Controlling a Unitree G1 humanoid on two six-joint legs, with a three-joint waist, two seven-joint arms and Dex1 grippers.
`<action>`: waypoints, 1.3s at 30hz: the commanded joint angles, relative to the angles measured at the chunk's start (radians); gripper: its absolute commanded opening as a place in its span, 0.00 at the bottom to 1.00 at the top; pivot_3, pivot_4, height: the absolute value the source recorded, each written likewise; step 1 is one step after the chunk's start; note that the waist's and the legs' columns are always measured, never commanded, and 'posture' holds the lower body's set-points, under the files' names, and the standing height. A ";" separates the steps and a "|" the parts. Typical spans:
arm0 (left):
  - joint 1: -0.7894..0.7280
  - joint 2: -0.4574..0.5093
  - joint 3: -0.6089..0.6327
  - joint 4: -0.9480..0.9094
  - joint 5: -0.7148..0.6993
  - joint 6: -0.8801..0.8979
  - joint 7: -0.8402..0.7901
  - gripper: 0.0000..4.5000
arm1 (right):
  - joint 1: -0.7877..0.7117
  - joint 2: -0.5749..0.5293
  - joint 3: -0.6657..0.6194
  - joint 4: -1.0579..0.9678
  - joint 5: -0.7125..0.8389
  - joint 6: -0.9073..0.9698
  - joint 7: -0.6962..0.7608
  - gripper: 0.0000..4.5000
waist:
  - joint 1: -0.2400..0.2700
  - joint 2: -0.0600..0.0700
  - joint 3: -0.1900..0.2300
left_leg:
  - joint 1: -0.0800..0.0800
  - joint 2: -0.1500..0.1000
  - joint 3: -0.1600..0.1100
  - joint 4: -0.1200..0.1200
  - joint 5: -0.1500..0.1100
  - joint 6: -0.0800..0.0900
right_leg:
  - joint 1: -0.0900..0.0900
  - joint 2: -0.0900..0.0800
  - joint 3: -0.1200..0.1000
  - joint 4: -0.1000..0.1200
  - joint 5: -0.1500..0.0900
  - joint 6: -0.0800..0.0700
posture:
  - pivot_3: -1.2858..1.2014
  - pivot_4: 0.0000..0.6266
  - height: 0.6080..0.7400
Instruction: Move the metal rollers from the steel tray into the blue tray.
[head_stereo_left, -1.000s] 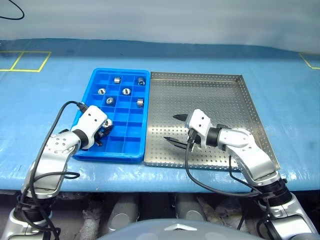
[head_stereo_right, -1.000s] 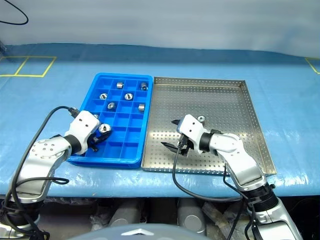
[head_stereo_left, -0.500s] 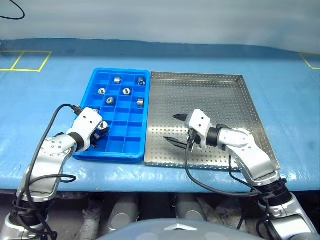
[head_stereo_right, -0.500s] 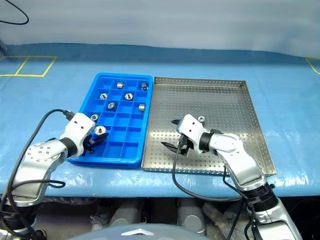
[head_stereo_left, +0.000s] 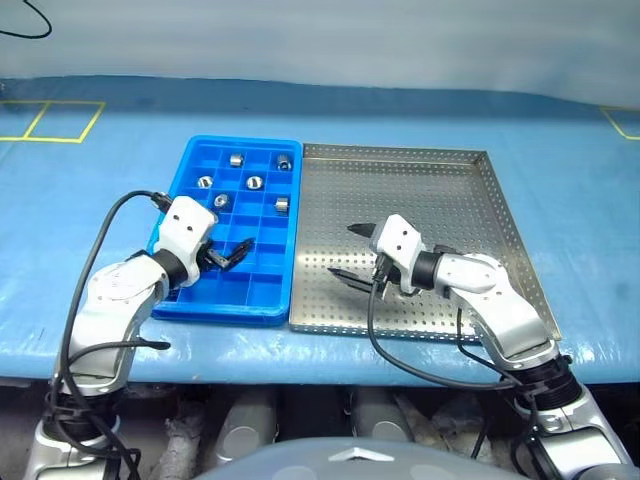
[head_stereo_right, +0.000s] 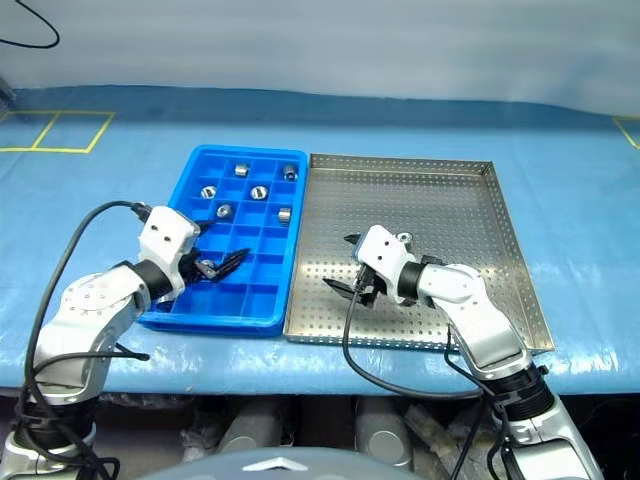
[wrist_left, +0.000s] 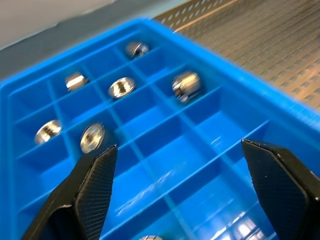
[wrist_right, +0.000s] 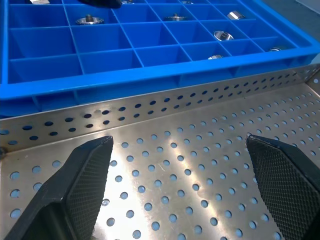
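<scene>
Blue table (head_stereo_left: 90, 200): yellow tape squares (head_stereo_left: 60, 122), black cable (head_stereo_left: 25, 25) far L.

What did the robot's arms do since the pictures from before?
The left pincer opened, let go of a metal roller into the blue tray, and lifted toward the middle. The right pincer stayed open over the steel tray.
</scene>
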 joint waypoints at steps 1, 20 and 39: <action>-0.031 0.004 -0.058 -0.048 -0.048 -0.076 -0.071 0.96 | -0.022 -0.019 -0.048 -0.012 -0.012 0.034 -0.030 1.00 | 0.000 0.000 0.000 | 0.000 0.000 0.000 0.000 0.000 0.000 | 0.000 0.000 0.000 0.000 0.000 0.000 | 0.50 0.24 1.00; -0.109 -0.014 -0.253 0.039 -0.059 -0.192 -0.174 0.96 | 0.160 -0.131 -0.195 -0.138 0.022 0.217 -0.078 1.00 | -0.028 0.000 0.000 | 0.000 0.000 0.002 0.000 0.000 0.002 | 0.001 0.003 0.002 0.000 -0.003 0.005 | 0.46 0.24 1.00; -0.103 -0.014 -0.272 0.028 -0.050 -0.199 -0.160 0.96 | -0.054 0.158 -0.170 0.168 -0.059 0.227 -0.374 1.00 | -0.051 0.000 0.000 | 0.001 0.002 0.006 0.001 -0.001 0.003 | 0.000 0.005 0.007 0.000 0.001 0.001 | 0.48 0.24 1.00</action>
